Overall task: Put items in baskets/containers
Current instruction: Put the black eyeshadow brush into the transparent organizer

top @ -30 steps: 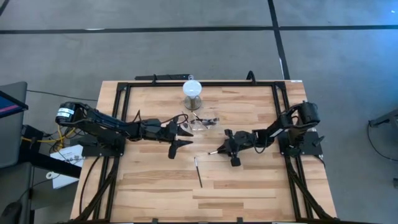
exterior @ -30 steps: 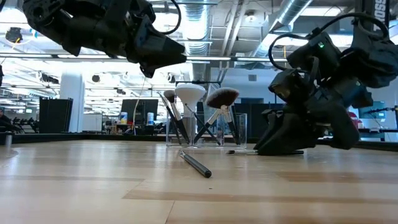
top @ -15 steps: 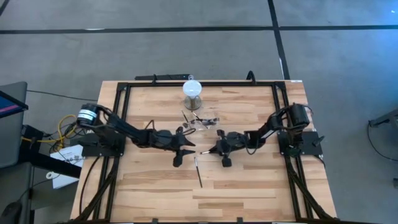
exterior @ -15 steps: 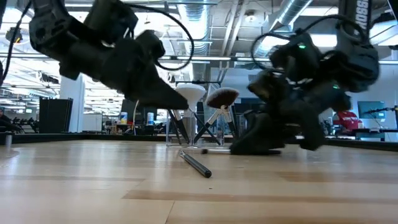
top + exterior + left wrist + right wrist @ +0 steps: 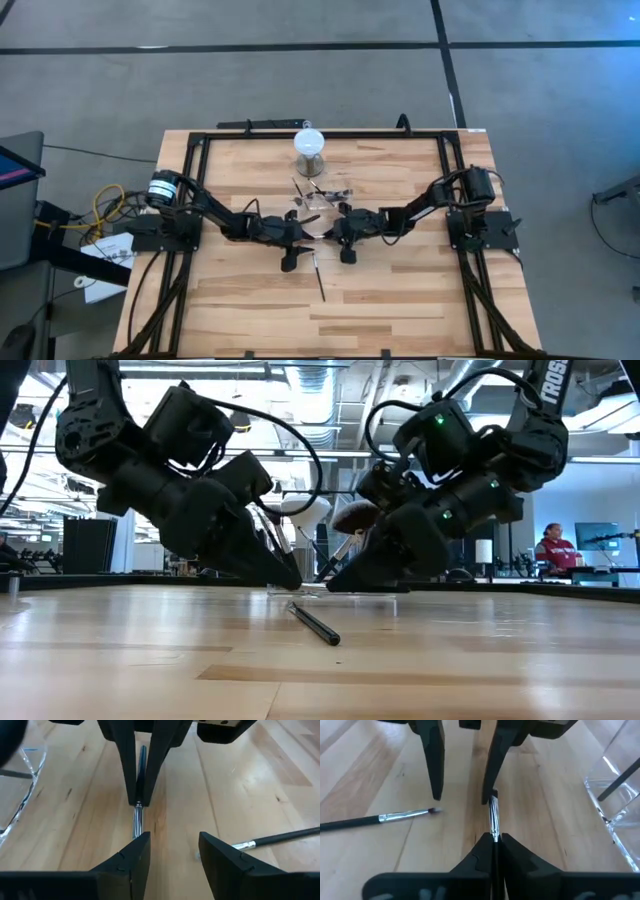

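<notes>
– When both dark arms were over the middle of the light wooden table point(image 5: 400, 290), what was the state of the right gripper point(image 5: 493, 837)?

– Its two fingers were pressed together on a slim makeup brush with a thin dark handle and a silvery ferrule point(image 5: 493, 815). The brush pointed forward out of the grip, low over the wood, toward the other arm.

– And the left gripper point(image 5: 172, 837)?

– It faced the right one, tip to tip. Its fingers point(image 5: 127, 862) stood apart with nothing between them. The free end of the held brush reached almost to one of them; whether it touched, I could not tell.

– Where was the small clear plastic container point(image 5: 330, 197)?

– It stood just behind the two grippers, toward the far edge of the table. Several brushes stood leaning in it; one had a fluffy brown head point(image 5: 355, 517).

– Were other brushes outside it?

– Yes, one more thin dark brush point(image 5: 319, 278) lay flat on the wood, on the near side of the grippers, close to them but apart.

– Anything else on the table?

– A grey cylinder with a white round top point(image 5: 310, 143) stood behind the container, near the far edge.
</notes>
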You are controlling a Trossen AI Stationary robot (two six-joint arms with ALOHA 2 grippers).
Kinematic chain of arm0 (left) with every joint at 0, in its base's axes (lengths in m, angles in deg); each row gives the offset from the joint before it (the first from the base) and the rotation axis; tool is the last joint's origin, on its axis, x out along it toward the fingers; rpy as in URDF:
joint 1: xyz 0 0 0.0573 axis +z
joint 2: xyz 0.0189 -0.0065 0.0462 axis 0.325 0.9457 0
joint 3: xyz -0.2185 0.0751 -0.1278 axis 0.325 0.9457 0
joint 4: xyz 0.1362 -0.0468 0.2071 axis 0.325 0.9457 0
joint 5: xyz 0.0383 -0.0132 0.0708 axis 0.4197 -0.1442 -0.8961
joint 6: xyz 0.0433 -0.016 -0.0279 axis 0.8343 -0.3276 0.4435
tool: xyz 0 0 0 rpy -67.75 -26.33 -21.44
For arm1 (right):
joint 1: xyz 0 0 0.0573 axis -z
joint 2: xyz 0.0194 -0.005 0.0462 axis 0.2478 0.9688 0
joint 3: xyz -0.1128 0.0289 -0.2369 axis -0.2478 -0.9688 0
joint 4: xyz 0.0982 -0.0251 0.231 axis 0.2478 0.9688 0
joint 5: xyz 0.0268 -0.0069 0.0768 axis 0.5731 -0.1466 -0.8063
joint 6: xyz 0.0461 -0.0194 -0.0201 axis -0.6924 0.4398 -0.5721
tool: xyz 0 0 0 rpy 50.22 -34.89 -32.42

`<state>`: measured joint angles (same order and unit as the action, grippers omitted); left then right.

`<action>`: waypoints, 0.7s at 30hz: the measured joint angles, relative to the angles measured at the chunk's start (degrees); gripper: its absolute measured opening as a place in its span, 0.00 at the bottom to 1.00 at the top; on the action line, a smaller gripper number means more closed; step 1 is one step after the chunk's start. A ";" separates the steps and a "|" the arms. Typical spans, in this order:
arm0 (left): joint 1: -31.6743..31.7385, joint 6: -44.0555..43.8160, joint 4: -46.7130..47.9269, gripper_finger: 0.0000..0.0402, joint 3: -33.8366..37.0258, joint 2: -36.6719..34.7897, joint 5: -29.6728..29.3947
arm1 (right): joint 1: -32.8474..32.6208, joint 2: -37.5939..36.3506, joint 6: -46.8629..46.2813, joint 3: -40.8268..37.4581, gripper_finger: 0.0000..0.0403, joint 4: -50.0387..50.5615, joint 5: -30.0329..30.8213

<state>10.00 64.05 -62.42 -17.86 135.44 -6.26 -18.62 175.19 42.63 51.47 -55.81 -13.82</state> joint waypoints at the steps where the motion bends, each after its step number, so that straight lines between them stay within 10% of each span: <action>1: -0.05 0.00 -0.33 0.41 -0.02 0.27 -0.55 | 0.00 0.00 0.02 0.09 0.03 0.07 -0.06; 21: -1.02 4.98 -2.89 0.37 0.05 -1.39 -4.84 | 0.15 -0.20 -1.91 0.32 0.04 0.40 -0.94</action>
<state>8.98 69.04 -65.31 -17.81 134.05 -11.11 -18.46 174.99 40.72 51.79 -55.41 -14.76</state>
